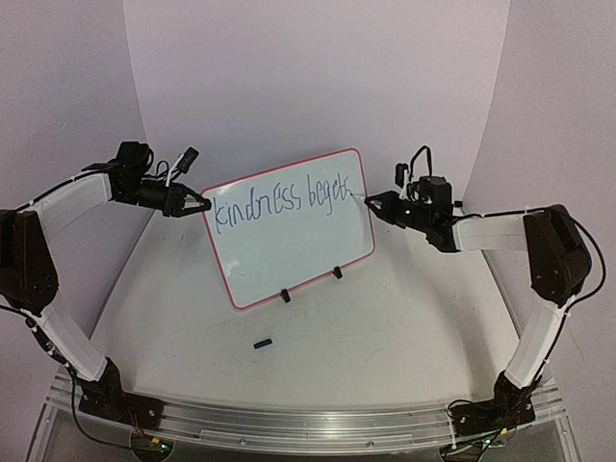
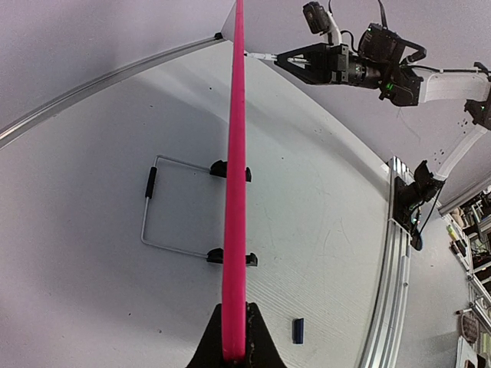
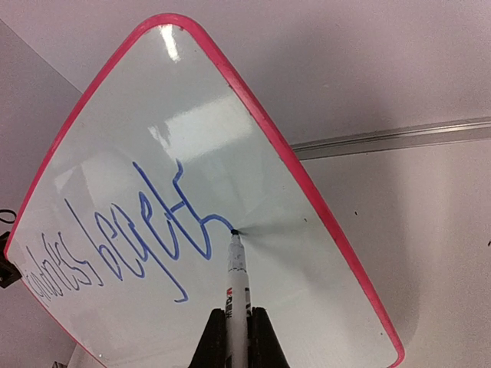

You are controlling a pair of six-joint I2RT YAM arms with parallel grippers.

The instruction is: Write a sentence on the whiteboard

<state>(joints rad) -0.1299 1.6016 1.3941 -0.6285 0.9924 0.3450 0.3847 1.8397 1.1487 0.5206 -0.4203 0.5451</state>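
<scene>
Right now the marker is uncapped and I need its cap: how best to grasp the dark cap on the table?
The cap lies flat on the table with nothing close beside it, so probably come straight down and pinch its narrow width mid-length.

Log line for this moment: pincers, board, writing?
left pincer: shut on whiteboard rim | right pincer: shut on marker, tip touching board | sentence: reads "kindness beget", final "s" just begun

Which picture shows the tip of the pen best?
The right wrist view: the white marker pen fills the middle, its dark tip touching the red-rimmed whiteboard after the blue handwritten letters. The top view shows it tiny at the right gripper; the left wrist view, only a thin distant sliver.
</scene>
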